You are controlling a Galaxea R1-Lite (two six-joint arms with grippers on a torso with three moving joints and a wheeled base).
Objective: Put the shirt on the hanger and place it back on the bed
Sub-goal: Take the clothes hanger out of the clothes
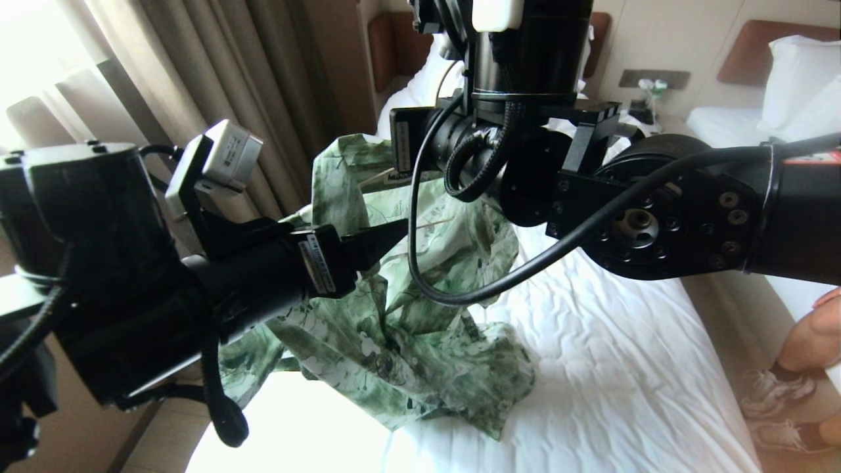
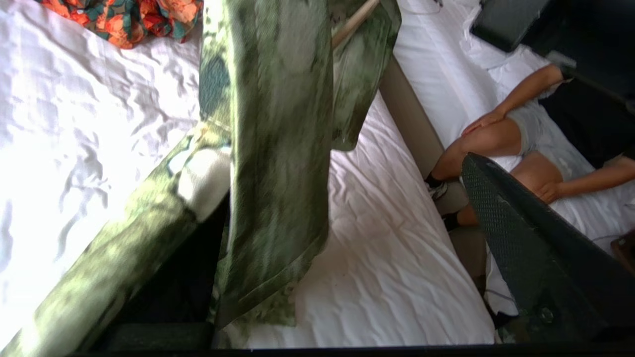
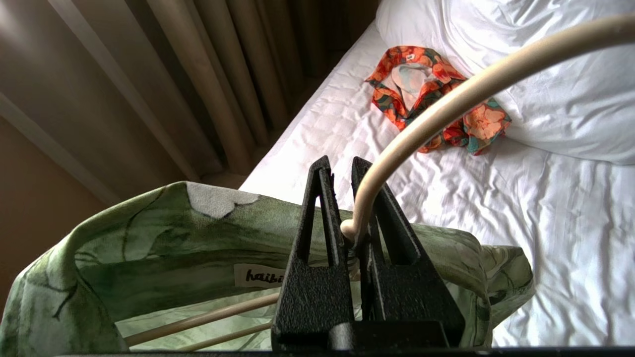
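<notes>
Hanging in the middle of the head view, the shirt is draping down from the hanger, with its lower hem pooling on the white sheet of the bed below centre. The right gripper, reaching in from the upper right of that frame, is clamping its two black fingers tightly around the hanger's cream wire just below the curved hook; in the right wrist view the hook is arching away toward the upper right corner, and the shirt's collar, showing a small white label, is sitting just under the fingers. Two thin cream bars of the hanger are showing inside the neck opening at the bottom of that picture.

The left gripper is coming in from the left of the head view, its dark fingertip pointing at the shirt's front beside the hanging cloth. Its jaws are standing wide apart and gripping nothing: in the left wrist view one textured black finger is sitting at the lower right, well apart from the green fabric falling through the centre.

An orange-patterned garment is lying on the sheet near a white pillow in the upper part of the right wrist view. Beige curtains are filling the upper left of the head view. A person's legs are showing at the right of the left wrist view, beside a second bed.
</notes>
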